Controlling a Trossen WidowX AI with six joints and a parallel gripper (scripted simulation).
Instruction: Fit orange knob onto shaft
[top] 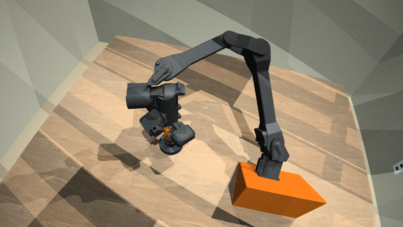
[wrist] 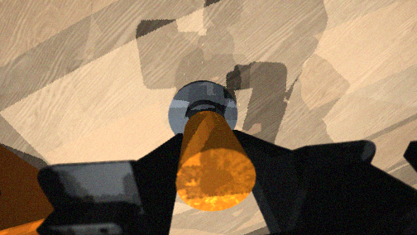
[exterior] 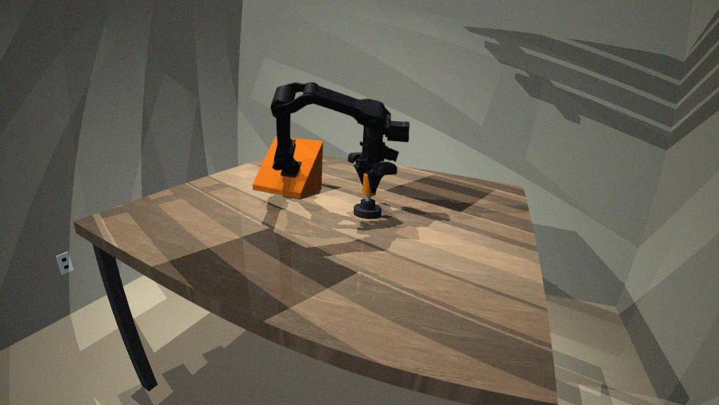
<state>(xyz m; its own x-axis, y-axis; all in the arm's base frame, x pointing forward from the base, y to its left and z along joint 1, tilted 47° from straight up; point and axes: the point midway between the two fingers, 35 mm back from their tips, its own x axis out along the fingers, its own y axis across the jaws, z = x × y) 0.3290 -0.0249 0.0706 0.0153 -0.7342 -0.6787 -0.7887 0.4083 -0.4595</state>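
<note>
The orange knob (top: 166,134) (exterior: 367,185) (wrist: 216,179) is upright between the fingers of my gripper (exterior: 368,187) (wrist: 207,136), which is shut on it. The knob stands directly over the dark round pedestal (top: 170,151) (exterior: 367,212) (wrist: 179,116). A short length of the silver shaft (exterior: 368,198) shows between the knob's lower end and the pedestal's raised collar in the exterior view. The knob is not down on the pedestal. Its hole and the shaft's flat side are hidden, so I cannot tell whether the flats line up.
The arm's base stands on an orange wedge block (top: 270,200) (exterior: 309,155), to the right of the pedestal in the top view and behind it to the left in the exterior view. The wooden table (top: 197,180) (exterior: 427,301) carries patchy shadows.
</note>
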